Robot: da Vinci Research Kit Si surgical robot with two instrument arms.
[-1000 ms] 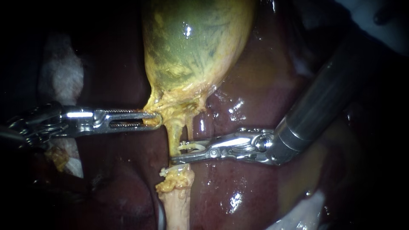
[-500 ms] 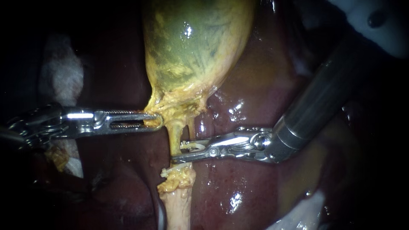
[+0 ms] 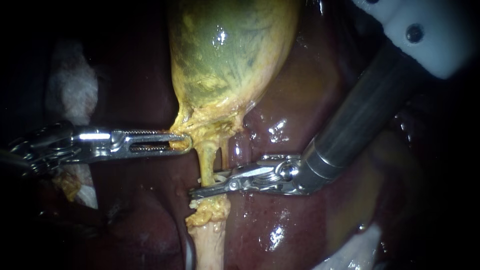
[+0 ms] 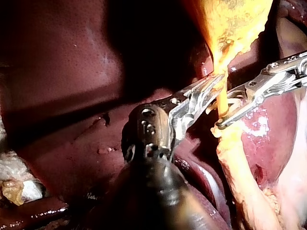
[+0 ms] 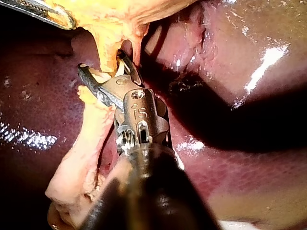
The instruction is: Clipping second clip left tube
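Observation:
The yellow-green gallbladder [image 3: 225, 55] hangs over the dark red liver [image 3: 300, 100]. My left instrument [image 3: 182, 142] is shut on the yellow tissue at the gallbladder's neck, as the left wrist view also shows [image 4: 211, 84]. Below the neck run the left tube [image 3: 206, 157] and a thinner right tube [image 3: 223, 155]. My right instrument [image 3: 200, 185] reaches across the left tube with a white clip in its jaws. Its jaws straddle the tube with a gap, one on each side [image 5: 105, 67], and stand open.
Pale thick tissue [image 3: 207, 240] continues below the jaws, topped by a lump of yellow fat. White gauze [image 3: 70, 90] lies at the far left, and more [image 3: 350, 250] at the lower right. The white housing [image 3: 425, 35] of the right instrument's arm fills the upper right.
My right instrument has slid to the left, so its jaws now reach past the left tube's far side. The left instrument has kept its hold and place.

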